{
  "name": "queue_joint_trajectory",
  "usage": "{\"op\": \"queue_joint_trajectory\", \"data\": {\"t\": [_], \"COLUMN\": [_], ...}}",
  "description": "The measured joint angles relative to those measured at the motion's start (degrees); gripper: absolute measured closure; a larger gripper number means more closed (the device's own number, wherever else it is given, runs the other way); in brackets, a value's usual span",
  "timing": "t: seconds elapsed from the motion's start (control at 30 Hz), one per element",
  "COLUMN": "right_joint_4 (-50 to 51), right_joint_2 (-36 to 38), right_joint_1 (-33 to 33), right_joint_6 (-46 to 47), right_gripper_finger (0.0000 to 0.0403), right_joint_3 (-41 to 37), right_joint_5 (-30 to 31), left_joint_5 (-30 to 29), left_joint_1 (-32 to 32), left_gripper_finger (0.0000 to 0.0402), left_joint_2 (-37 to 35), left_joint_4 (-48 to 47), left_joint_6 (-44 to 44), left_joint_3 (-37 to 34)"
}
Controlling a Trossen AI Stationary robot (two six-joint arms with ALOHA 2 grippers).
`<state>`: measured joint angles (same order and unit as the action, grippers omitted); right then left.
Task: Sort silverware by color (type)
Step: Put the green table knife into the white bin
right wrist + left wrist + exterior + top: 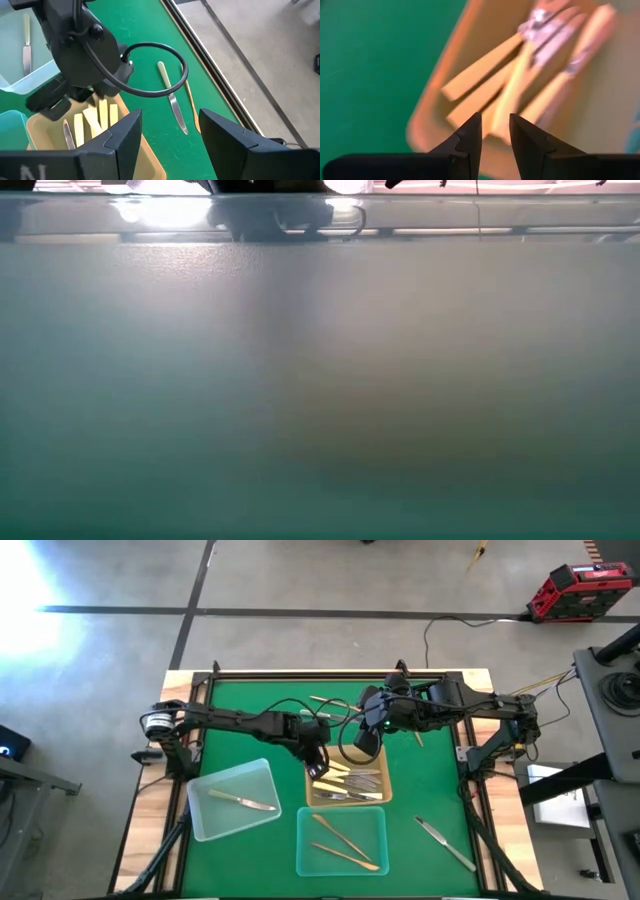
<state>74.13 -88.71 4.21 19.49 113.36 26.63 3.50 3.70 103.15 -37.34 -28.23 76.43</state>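
Frame centre, overhead: the left gripper, narrowly parted and empty, hangs over cream-handled silverware in the tan tray; the right gripper gapes beside it; its wrist camera reveals a knife on green felt.

Strong glare whitens the floor at the high view's upper left. The low view is almost wholly a blurred teal haze, bright only along its top edge. The left wrist view shows the cutlery and tan tray out of focus.
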Motion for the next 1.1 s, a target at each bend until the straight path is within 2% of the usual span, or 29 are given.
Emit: {"op": "queue_joint_trajectory", "data": {"t": [0.2,0.53,0.77,1.0,1.1], "right_joint_4": [0.0,0.0,-0.1,-0.1,-0.1], "right_joint_2": [0.0,0.0,0.0,0.0,0.0], "right_joint_1": [0.0,0.0,0.0,0.0,0.0], "right_joint_6": [0.0,0.0,0.0,0.0,0.0], "right_gripper_finger": [0.0213,0.0213,0.0213,0.0213,0.0213], "right_joint_3": [0.0,0.0,0.0,0.0,0.0], "right_joint_5": [0.0,0.0,0.0,0.0,0.0], "left_joint_5": [-9.4,-20.6,-24.3,-36.1,-37.3], "left_joint_1": [-0.3,-0.3,-0.1,0.6,1.7], "left_gripper_finger": [0.032,0.032,0.032,0.032,0.032], "left_joint_2": [0.1,1.4,1.7,1.7,1.7], "left_joint_4": [-10.4,-26.8,-31.8,-38.2,-38.3], "left_joint_6": [-0.5,-0.6,4.5,11.0,13.8], "left_joint_3": [4.4,12.4,12.9,12.7,12.7]}}
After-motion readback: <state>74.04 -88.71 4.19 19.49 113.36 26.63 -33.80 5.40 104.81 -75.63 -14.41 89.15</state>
